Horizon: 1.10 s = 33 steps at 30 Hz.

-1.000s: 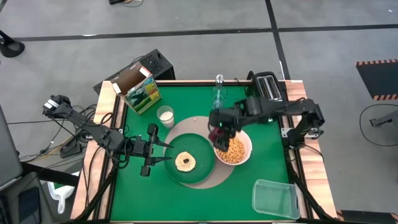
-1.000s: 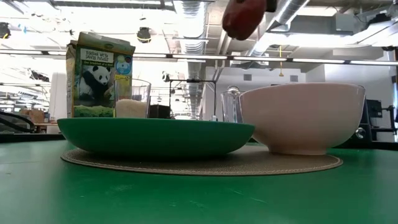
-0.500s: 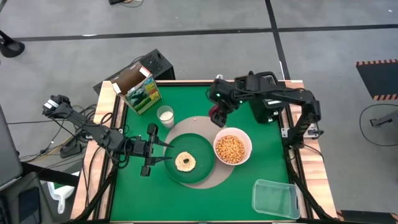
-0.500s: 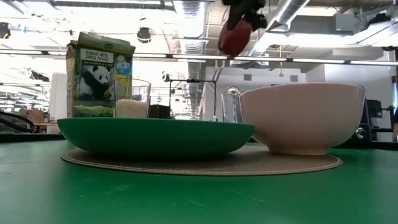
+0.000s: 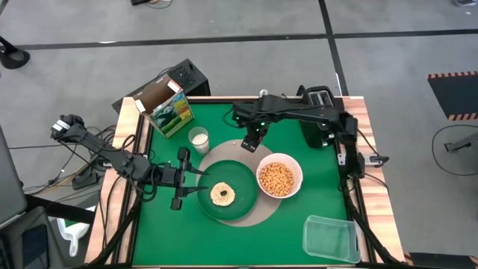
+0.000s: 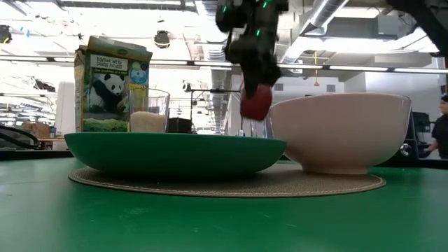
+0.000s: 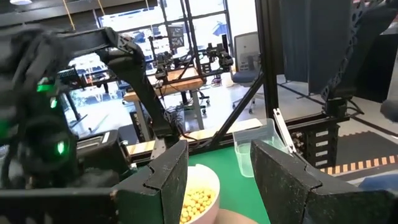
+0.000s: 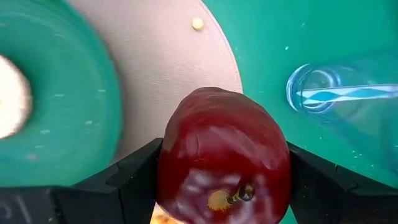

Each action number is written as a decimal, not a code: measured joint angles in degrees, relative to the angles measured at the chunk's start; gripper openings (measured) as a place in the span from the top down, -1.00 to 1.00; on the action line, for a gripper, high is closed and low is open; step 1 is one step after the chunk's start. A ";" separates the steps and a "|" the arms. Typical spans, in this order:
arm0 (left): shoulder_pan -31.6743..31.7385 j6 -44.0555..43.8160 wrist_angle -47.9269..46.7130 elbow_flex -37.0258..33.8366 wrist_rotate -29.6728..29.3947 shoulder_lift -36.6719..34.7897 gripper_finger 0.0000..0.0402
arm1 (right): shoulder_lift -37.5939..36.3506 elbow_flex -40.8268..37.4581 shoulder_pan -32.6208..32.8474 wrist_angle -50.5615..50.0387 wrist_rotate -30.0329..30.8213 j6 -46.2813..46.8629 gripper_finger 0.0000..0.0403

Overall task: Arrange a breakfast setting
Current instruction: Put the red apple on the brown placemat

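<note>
2 fingers of right gripper (image 8: 217, 186) clamped on glossy red apple (image 8: 222, 154), above round tan mat's (image 5: 224, 153) back edge. Smooth, rigid, likely slippery; grip widest sides. Left gripper (image 5: 200, 181) open by dark green plate (image 5: 240, 207).

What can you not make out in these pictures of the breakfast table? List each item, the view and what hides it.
- Silver spoon: not visible in any view.
- Round toast: hidden in the low view by the dark green plate rim.
- Clear stemmed glass: hidden in the high view beneath the right arm.
- Red fruit: hidden in the high view by the right gripper.
</note>
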 joint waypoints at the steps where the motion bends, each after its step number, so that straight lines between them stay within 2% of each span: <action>1: 0.00 -0.04 -0.21 0.00 0.00 0.00 0.19 | 1.10 0.00 -0.21 -0.02 0.00 -0.27 -0.53; 12: 0.00 -0.25 -0.19 0.00 0.04 0.00 0.19 | 10.19 -0.02 -0.51 3.46 -0.46 -2.05 -0.53; 33: 0.00 -0.23 -0.03 0.00 0.04 0.00 0.19 | 11.81 0.07 0.26 4.69 2.42 -2.58 -0.53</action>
